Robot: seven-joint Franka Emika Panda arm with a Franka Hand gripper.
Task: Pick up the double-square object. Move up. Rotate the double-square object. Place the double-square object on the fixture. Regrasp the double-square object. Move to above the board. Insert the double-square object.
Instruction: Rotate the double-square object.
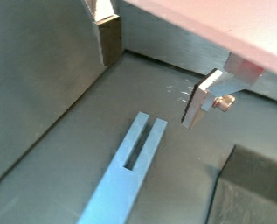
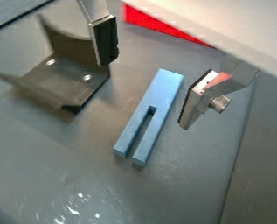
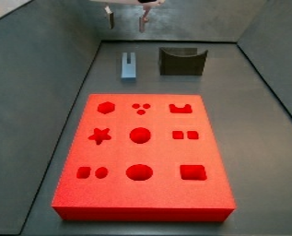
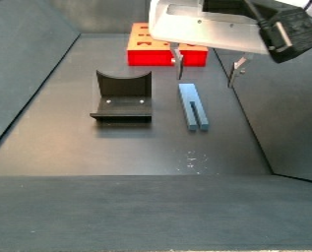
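End effector (image 2: 147, 74) was spread wide and empty, hanging above the surface over the double-square object (image 2: 148, 116). In a wrist view one finger (image 2: 103, 39) sat toward the fixture (image 2: 61, 74) and the other (image 2: 199, 101) on the far side of the peg, nothing between the pads. In a side view the end effector (image 4: 206, 64) was clearly off the floor, fingers not yet down at peg level.

Double-square object (image 4: 193, 105) lay flat on the grey floor, just beside the fixture (image 4: 120, 99) but apart from it, long axis pointing toward the board (image 4: 151, 49). A slot ran partway down its top face and opened at one end (image 1: 138, 147). The board (image 3: 142, 157) sat well clear of the pick area in a side view, peg (image 3: 128, 64) and fixture (image 3: 181, 60) behind it.

Risks from here, as I judged them:
- Fingers looked offset along the peg rather than centred. Closing near one end would likely let it pivot or droop on lift.
- If the descent drifted toward the fixture-side finger, that plate could land on the peg's top face and skid it.
- Fixture was close on one side, so a push sideways might jam the peg against it.
- Pinching across the slotted end gives less solid material; grip could slip during the later rotation.
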